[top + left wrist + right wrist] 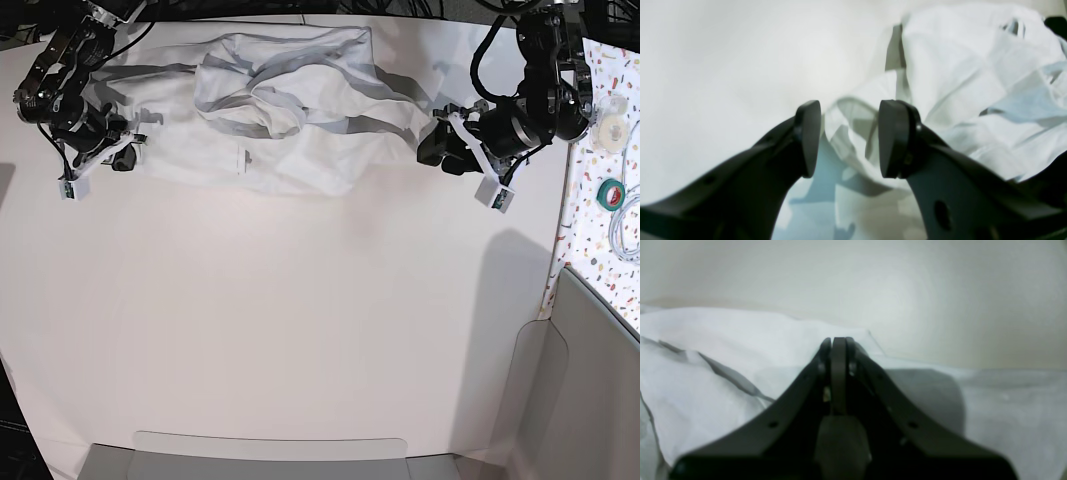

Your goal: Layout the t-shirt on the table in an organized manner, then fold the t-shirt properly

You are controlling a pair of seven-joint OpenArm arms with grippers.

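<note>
Black fingers (806, 140) of my left gripper (846, 138) stand spread apart, a loose fold of the t-shirt (973, 83) between them — nothing pinched. Rumpled, the shirt lies along the table's (300, 330) far edge. My right gripper (838, 341) rests pressed closed over cloth — whether pinching it, I cannot tell.

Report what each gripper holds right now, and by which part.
Left gripper: open, holding nothing; the t-shirt lies between its jaws. Right gripper: shut over the shirt's edge; whether cloth is pinched cannot be told.
</note>
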